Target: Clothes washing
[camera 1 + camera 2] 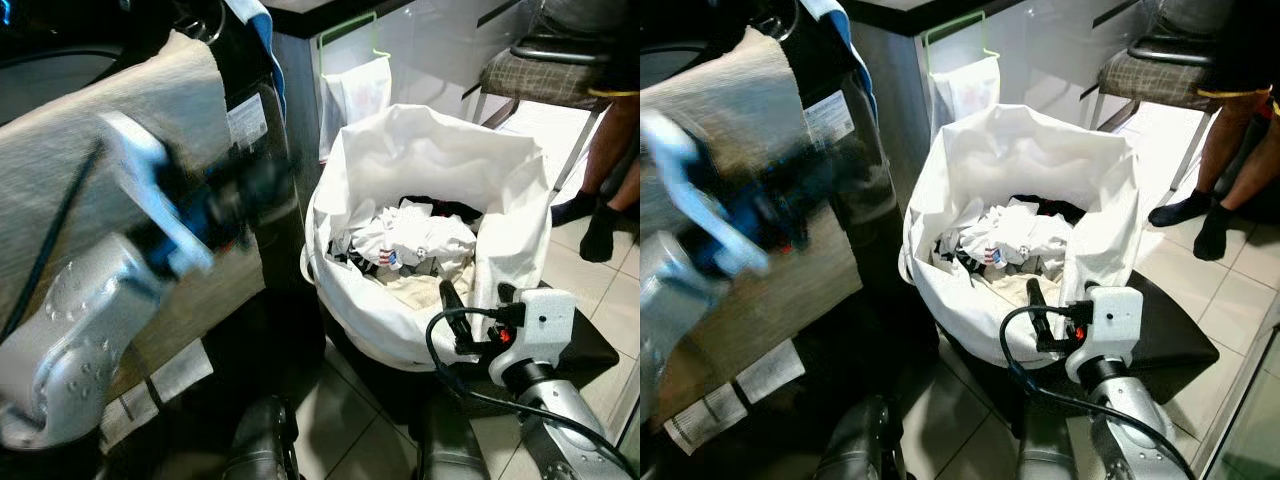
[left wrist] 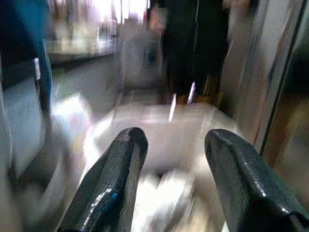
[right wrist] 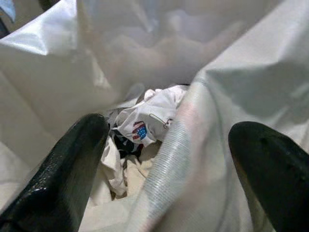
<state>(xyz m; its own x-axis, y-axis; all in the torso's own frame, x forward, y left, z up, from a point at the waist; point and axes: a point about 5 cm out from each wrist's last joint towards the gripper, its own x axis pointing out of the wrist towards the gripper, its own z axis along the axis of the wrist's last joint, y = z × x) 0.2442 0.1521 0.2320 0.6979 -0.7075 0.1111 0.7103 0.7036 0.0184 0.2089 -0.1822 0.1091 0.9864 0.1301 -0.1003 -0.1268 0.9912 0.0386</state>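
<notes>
A white laundry bag (image 1: 420, 160) stands open on a low black base. Inside it lie crumpled clothes (image 1: 415, 240), mostly white, one with a small flag print (image 3: 139, 130), plus some dark pieces. My right gripper (image 3: 169, 140) is at the bag's near rim, open, and a fold of the rim runs between its fingers (image 1: 450, 300). My left gripper (image 2: 174, 145) is raised and blurred (image 1: 250, 190) in front of the dark washing machine (image 1: 250, 120). It is open with nothing in it and points toward the bag.
A beige towel (image 1: 130, 110) drapes over the machine on the left. A green-framed hanging bag (image 1: 355, 90) is behind the laundry bag. A person's legs in black socks (image 1: 600, 225) and a chair (image 1: 540, 70) are at the right. The bag rests on a black base (image 1: 590, 340).
</notes>
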